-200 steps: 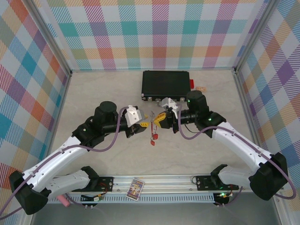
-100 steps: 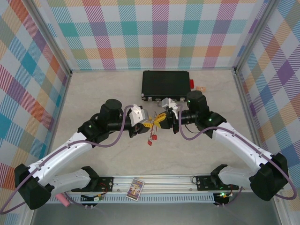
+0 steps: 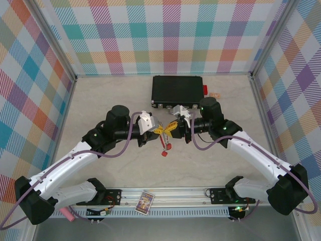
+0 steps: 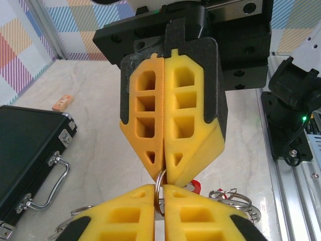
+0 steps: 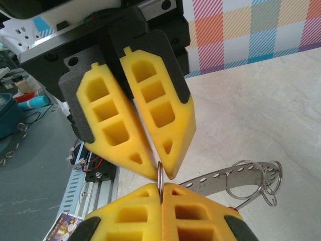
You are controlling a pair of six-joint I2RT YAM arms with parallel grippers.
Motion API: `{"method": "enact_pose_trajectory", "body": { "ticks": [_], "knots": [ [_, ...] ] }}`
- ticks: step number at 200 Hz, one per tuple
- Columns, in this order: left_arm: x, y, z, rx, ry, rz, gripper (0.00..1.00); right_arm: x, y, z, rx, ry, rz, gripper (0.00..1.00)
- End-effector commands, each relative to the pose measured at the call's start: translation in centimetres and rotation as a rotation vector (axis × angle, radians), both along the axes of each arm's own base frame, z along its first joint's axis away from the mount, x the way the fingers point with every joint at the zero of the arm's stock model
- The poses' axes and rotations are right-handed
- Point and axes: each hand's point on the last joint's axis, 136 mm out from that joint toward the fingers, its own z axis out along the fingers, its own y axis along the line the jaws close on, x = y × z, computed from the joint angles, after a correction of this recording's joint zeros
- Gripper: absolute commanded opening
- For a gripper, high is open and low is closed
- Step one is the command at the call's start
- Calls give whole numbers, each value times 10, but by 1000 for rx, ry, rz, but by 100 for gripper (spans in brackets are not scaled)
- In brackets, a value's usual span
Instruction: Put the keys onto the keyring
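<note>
While held tip to tip on the near side of the black case (image 3: pixel 178 89), the left gripper (image 4: pixel 159 190) was slightly open around the thin keyring and the right gripper (image 5: pixel 160 187) was closed on it, edge-on between them; the red-tagged keys (image 3: pixel 164 153) were suspended just beneath.

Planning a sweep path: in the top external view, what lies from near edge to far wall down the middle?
Playing card → red-tagged keys → keyring between left gripper and right gripper → black case.
</note>
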Motion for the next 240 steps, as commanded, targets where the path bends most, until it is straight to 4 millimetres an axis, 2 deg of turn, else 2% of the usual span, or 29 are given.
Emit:
{"method": "enact_pose_trajectory", "body": {
  "ticks": [1,46,64,120,137,143,170,182,203,224,240],
  "knots": [
    [-4,0,17,-34,-23,-27,10,-5,2,15,37,-43,36,0],
    [-4,0,12,-15,-12,-32,9,-6,2,16,40,-43,41,0],
    [-4,-1,10,-11,-9,-35,15,-6,3,16,41,-41,46,0],
    [-4,-4,7,-5,6,-55,14,-8,4,16,41,-38,53,0],
    [-4,-4,8,-7,5,-54,7,-7,5,14,36,-34,53,0],
    [-4,-4,8,-7,6,-53,0,-7,5,13,34,-34,51,0],
    [-3,-4,12,-28,-3,-39,0,-1,3,13,28,-47,10,0],
    [-1,-3,13,-46,-9,-25,0,4,2,13,24,-59,-30,12],
    [3,-2,18,-91,-27,11,0,14,-4,16,31,-81,-120,13],
    [5,-1,25,-157,-33,36,0,22,-12,19,55,-111,-213,26],
    [5,-2,33,-215,-26,42,0,23,-21,25,86,-120,-266,29]
  ]
}}
